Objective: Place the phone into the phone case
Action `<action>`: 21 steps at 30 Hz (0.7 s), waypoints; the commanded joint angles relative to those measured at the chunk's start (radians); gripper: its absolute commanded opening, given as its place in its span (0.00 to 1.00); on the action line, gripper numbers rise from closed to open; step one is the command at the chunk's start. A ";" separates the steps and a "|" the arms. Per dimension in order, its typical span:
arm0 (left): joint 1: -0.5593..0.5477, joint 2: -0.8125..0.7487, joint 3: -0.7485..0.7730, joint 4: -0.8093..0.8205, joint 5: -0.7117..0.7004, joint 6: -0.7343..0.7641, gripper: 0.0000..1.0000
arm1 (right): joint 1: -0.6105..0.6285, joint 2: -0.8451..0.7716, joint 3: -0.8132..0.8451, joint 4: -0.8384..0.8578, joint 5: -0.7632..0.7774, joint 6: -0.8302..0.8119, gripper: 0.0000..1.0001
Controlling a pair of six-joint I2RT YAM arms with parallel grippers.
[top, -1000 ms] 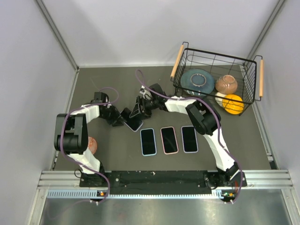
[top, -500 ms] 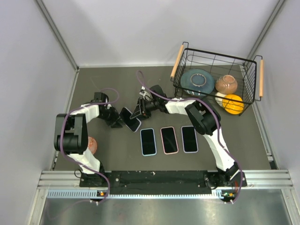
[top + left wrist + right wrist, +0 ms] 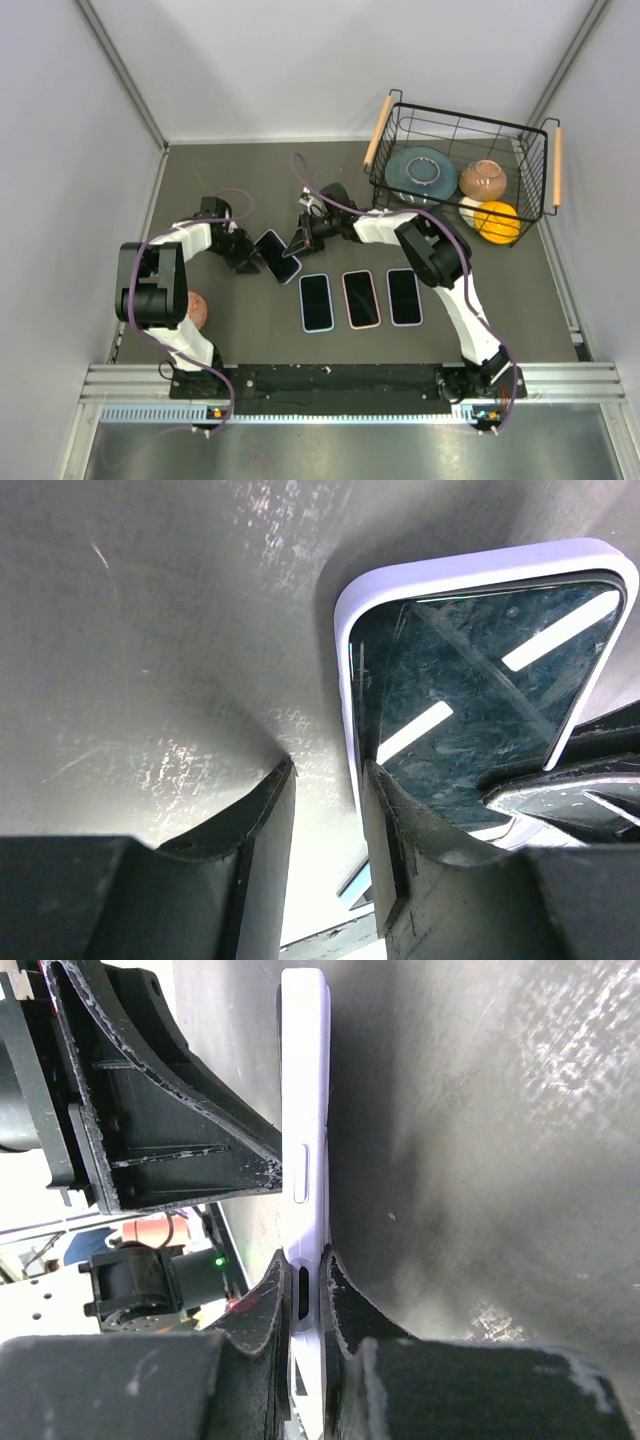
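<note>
Phone sits with its dark glass inside the pale lilac phone case, which you'll find between the two grippers left of the table's middle. The wire basket at far right holds a blue plate, a brown bowl and a yellow-orange bowl. Your right gripper is clamped on the end of the case, a finger on each face, while your left gripper has its fingers slightly apart with bare table between them, the case's edge just beside one finger.
</note>
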 commanded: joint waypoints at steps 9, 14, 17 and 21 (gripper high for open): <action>-0.007 -0.064 0.088 -0.067 -0.083 0.037 0.49 | 0.008 -0.116 0.054 -0.036 -0.038 -0.016 0.00; 0.004 -0.248 0.105 -0.094 -0.046 0.062 0.65 | -0.031 -0.163 0.069 -0.033 -0.114 0.002 0.00; 0.028 -0.326 0.096 -0.090 0.001 0.057 0.69 | -0.041 -0.210 0.057 -0.039 -0.125 -0.004 0.00; 0.051 -0.391 0.059 -0.027 0.173 0.028 0.70 | -0.046 -0.279 0.041 -0.038 -0.156 0.005 0.00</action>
